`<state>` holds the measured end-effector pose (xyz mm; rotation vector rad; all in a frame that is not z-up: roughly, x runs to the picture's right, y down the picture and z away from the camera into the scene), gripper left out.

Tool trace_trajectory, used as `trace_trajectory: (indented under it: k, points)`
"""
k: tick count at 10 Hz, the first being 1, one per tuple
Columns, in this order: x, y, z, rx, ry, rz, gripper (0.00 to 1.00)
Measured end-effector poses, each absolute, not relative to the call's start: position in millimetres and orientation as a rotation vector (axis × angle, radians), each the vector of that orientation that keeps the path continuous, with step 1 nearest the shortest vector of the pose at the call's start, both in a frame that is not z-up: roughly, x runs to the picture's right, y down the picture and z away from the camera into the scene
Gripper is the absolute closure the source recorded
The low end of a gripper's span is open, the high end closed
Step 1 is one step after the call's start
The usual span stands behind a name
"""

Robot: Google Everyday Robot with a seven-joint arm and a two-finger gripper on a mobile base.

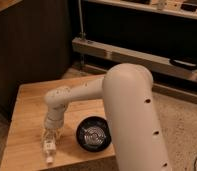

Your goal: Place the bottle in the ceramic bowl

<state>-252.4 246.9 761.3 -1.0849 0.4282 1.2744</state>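
Note:
The bottle [49,149], small and whitish with a white cap, is at the front left of the wooden table [29,105], pointing toward the table's front edge. My gripper [52,133] is directly over its upper end, at the end of the white arm [127,100]. I cannot tell whether the bottle is resting on the table or held. The ceramic bowl [93,135], round, black and glossy inside, sits on the table just right of the gripper and bottle, apart from both.
The table's front edge is just below the bottle and bowl. A dark cabinet [32,45] stands behind the table on the left. A metal shelf rail [142,55] runs across the back right. Speckled floor [184,130] lies to the right.

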Motion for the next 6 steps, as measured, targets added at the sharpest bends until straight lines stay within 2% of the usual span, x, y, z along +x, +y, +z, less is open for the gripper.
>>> trace_trajectory:
  k: [6]
  points:
    - [-255.8, 254.9, 765.1, -1.047, 0.477, 1.249, 0.79]
